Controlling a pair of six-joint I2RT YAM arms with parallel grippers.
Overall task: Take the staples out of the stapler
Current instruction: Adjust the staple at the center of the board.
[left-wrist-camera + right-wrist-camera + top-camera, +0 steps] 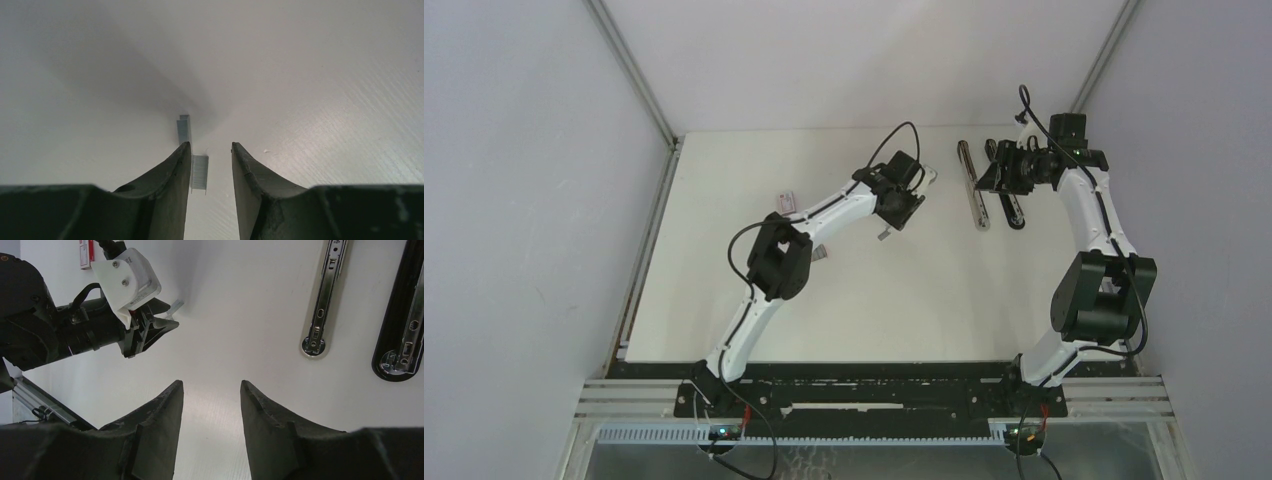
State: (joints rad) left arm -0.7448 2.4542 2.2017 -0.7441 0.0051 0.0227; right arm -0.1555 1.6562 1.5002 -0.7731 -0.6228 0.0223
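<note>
Here the left claw reaches low over the white table, left of the stapler. Its jaws stand apart with a narrow gap and clamp nothing. The staples lie on the table as two short grey strips. The near strip sits in the gap, just beside the inner face of the left finger and clear of the right finger. Whether it touches the left finger, I cannot tell. The far strip lies just beyond that fingertip, in line with it and close to the first strip.

The stapler lies swung open at the far right of the table, as a silver rail and a black base side by side. No staples can be made out in the rail.

The right claw hangs above the table near the stapler, looking towards the left claw. Its jaws are released, with only bare table between them.

A small pink-and-white box lies well to the left, beside the left arm.
</note>
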